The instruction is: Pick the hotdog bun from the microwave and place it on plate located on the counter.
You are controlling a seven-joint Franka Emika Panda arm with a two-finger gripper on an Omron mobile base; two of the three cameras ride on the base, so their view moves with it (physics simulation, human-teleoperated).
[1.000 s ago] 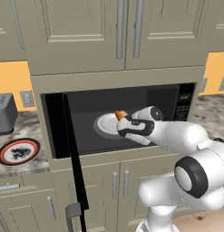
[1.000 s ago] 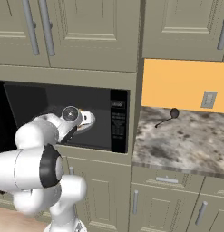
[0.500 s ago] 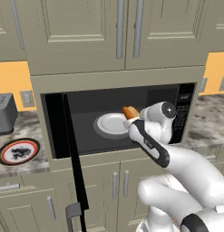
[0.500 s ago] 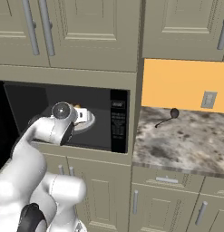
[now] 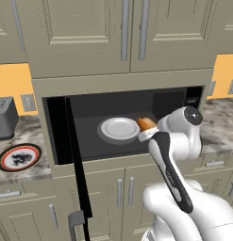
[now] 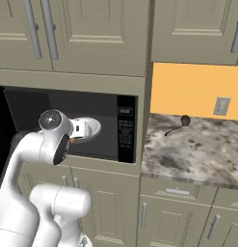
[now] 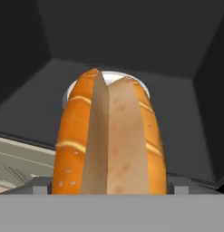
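The small oblong orange-brown hotdog bun [image 7: 109,140] has a smooth, faintly glossy crust with pale streaks and a matt, speckled tan crumb along its split. The wide black built-in microwave [image 5: 127,120] looks matt and dark inside, and holds a smooth plain white plate [image 5: 119,128], perhaps glazed ceramic. The grey-brown speckled stone counter [image 6: 197,149] looks polished. The round red-rimmed patterned plate [image 5: 19,157] appears smooth. The beige cabinet doors [image 5: 89,33] look painted matt, with satin grey metal-looking handles.

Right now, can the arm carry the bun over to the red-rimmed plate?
Probably yes: the hotdog bun sits in the tool at the microwave mouth, door open; the plate lies bare on the counter.
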